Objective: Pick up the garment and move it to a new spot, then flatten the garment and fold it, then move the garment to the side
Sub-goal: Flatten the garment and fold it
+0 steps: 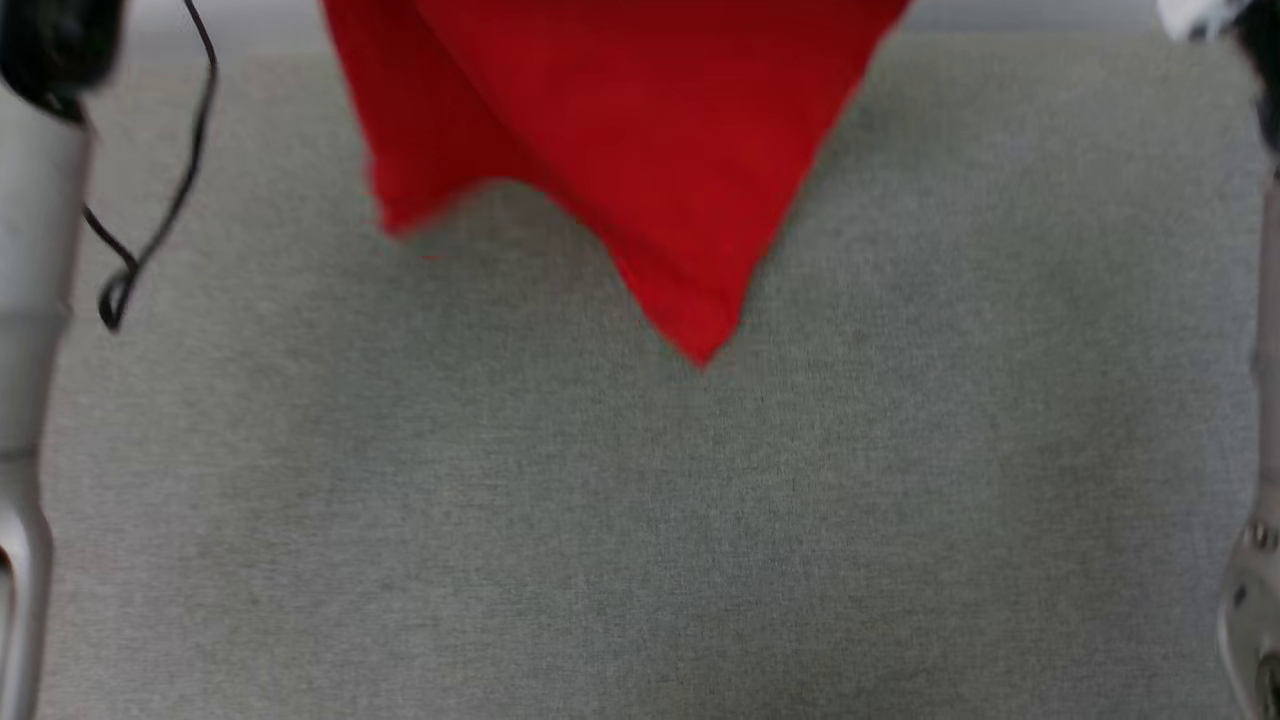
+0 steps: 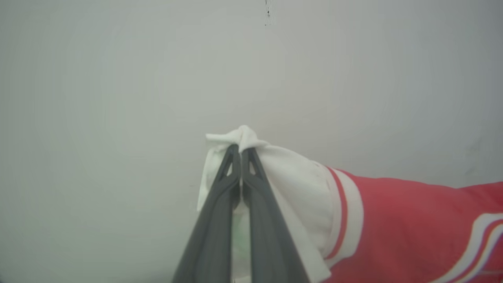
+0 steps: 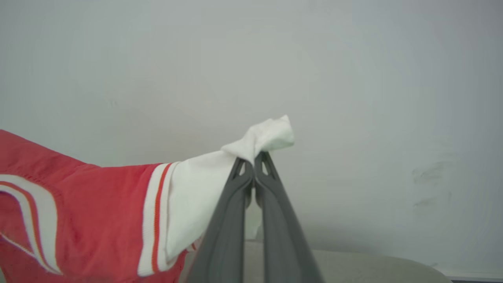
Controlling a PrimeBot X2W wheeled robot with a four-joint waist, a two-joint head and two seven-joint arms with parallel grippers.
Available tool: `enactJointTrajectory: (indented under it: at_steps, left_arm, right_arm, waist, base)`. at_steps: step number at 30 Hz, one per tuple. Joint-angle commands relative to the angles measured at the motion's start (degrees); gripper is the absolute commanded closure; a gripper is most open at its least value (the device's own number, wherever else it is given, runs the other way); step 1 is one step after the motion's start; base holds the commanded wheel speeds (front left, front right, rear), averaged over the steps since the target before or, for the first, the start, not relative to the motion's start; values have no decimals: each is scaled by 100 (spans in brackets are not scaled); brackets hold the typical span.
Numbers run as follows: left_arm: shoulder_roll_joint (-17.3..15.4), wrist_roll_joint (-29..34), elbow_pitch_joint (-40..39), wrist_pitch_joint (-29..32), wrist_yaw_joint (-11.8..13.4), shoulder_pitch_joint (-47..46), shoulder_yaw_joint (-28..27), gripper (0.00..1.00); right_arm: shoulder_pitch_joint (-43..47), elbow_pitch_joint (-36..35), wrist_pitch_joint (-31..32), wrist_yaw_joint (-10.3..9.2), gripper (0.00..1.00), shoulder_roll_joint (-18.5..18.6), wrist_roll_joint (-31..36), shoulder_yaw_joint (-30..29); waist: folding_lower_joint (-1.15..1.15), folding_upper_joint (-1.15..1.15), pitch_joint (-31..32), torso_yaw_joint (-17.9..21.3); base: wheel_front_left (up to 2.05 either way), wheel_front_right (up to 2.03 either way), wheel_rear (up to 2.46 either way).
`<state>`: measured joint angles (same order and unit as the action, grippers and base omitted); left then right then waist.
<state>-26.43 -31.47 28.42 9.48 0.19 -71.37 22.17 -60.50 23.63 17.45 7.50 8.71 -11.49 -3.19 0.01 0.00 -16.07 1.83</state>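
Observation:
The garment [image 1: 620, 130] is a red shirt with white sleeves and red-and-white striped trim, hanging in the air above the grey cloth surface [image 1: 640, 520]. Its lower red corners dangle down in the head view, the longest ending in a point near the middle. In the left wrist view my left gripper [image 2: 240, 151] is shut on the bunched white end of one sleeve [image 2: 290, 184]. My right gripper [image 3: 254, 157] is shut on the other white sleeve [image 3: 196, 188] in the right wrist view. The red body [image 3: 78, 212] stretches between the two. The number on it is hidden.
A pale forearm [image 1: 30, 300] rises along the left edge of the head view with a loose black cable [image 1: 150, 230] looping beside it. The other arm [image 1: 1260, 500] runs along the right edge. A plain pale wall [image 2: 157, 78] stands behind the grippers.

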Motion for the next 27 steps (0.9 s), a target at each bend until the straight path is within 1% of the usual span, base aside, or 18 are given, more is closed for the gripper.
enactJointTrajectory:
  at_steps: [1,7,10,14,20,27]
  left_arm:
    - [-3,39,125,-81,-33,-259,-27,100]
    - [-88,208,580,-587,-100,-1337,-160,100]
    - [-116,304,735,-827,-151,-1702,-165,100]
    - [-65,242,913,-1034,-207,-2105,-240,100]
    - [83,97,1325,-1210,-274,-1906,-259,100]
    - [366,-178,2081,-1419,-447,-1337,-233,100]
  right_arm:
    - [-340,106,-111,-2,100,-24,58,68]
    - [-1683,610,-770,-2,100,-40,156,264]
    - [-2193,844,-1056,-2,100,-31,225,388]
    - [-2764,1127,-1301,-2,100,-18,237,490]
    - [-3050,1687,-1481,-2,100,-86,160,759]
    - [-2713,2571,-1641,-2,100,-265,-122,1105]
  waist:
    - [-1,0,-430,120]
    - [-1,0,-918,275]
    - [-1,0,-1117,317]
    - [-1,0,-1385,324]
    - [-1,0,-1644,317]
    - [-1,0,-1771,297]
  base:
    - [0,0,0]
    - [0,0,0]
    - [0,0,0]
    - [0,0,0]
    - [0,0,0]
    - [0,0,0]
